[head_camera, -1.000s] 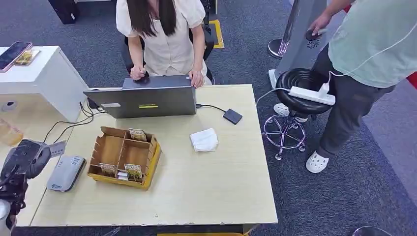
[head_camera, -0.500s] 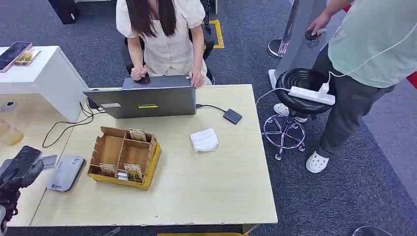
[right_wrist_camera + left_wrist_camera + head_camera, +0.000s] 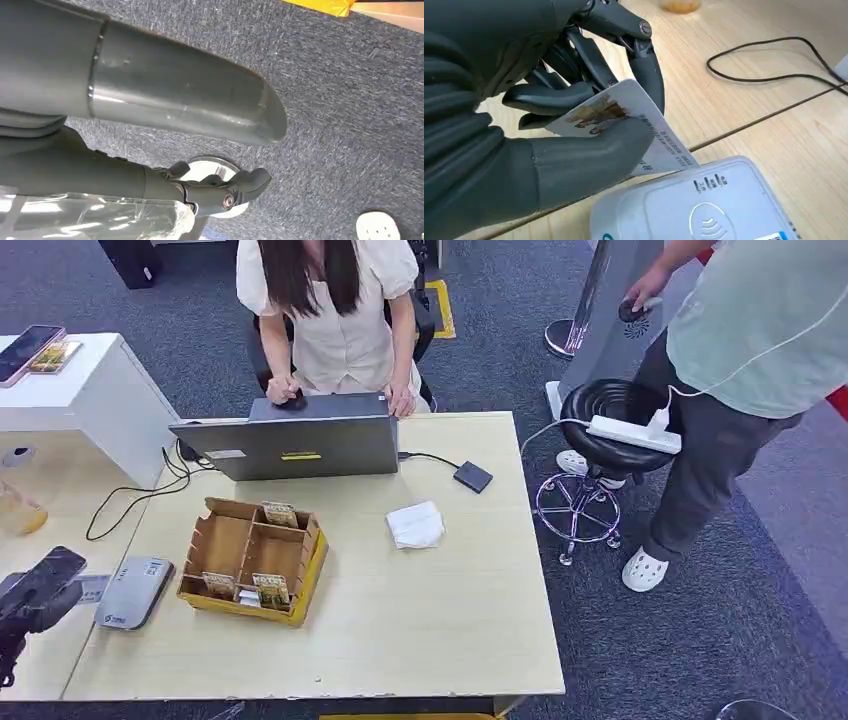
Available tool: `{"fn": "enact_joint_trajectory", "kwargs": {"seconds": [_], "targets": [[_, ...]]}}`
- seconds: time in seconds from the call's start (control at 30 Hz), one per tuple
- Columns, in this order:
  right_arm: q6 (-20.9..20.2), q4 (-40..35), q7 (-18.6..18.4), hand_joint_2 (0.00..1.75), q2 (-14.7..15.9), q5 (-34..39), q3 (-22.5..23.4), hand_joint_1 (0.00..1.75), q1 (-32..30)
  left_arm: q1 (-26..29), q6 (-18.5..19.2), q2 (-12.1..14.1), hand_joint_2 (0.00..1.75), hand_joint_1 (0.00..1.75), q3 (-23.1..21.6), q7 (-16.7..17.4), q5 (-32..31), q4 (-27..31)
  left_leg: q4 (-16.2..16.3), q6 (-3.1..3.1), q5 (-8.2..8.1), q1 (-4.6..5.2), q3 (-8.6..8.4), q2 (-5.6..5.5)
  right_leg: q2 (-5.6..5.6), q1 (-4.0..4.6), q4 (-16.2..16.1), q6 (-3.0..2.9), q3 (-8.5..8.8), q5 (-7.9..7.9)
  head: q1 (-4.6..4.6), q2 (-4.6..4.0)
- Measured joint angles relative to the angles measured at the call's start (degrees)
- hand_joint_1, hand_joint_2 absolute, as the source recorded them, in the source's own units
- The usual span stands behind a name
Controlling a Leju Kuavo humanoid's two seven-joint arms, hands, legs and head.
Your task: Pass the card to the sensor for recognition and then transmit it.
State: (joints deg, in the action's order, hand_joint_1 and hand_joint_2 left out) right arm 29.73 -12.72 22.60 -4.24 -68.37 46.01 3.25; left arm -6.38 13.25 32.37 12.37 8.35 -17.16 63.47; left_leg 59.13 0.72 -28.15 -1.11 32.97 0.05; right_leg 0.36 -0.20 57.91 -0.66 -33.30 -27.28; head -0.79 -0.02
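My left hand (image 3: 38,592) drops lower and nearer me, bringing the pinched card (image 3: 92,587) down just beside the sensor (image 3: 133,591).

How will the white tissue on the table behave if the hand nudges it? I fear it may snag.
The crumpled white tissue looks soft and floppy, so it would probably bunch up rather than slide whole. It seems very light, lying loose on the smooth pale wooden table, so even a slight touch may shift it.

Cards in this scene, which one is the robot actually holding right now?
The card pinched in the left hand, just beside the grey reader. The others stand in the wooden organiser.
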Motion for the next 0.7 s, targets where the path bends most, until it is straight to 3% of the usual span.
{"fn": "enact_joint_trajectory", "kwargs": {"seconds": [0.47, 0.7], "targets": [[0.0, 0.0, 0.0, 0.00, 0.0, -0.2, 0.0, 0.00, 0.2, 0.4, 1.1, 2.0, 1.75, 1.75, -0.3, 0.0, 2.4, 0.0, 0.0, 0.00, 0.00, 0.00, 0.00, -0.01, -0.01, 0.00, 0.0, 0.00, 0.01, 0.00, 0.00, 0.00], [0.0, 0.0, 0.1, 0.00, 0.0, -0.3, 0.0, 0.00, 0.2, 0.5, 1.3, 2.3, 1.75, 1.75, 0.2, -0.3, 7.5, 1.0, 0.0, 0.00, 0.00, 0.00, 0.01, -0.01, -0.01, 0.00, 0.0, 0.00, 0.01, 0.00, 0.00, 0.00]]}}
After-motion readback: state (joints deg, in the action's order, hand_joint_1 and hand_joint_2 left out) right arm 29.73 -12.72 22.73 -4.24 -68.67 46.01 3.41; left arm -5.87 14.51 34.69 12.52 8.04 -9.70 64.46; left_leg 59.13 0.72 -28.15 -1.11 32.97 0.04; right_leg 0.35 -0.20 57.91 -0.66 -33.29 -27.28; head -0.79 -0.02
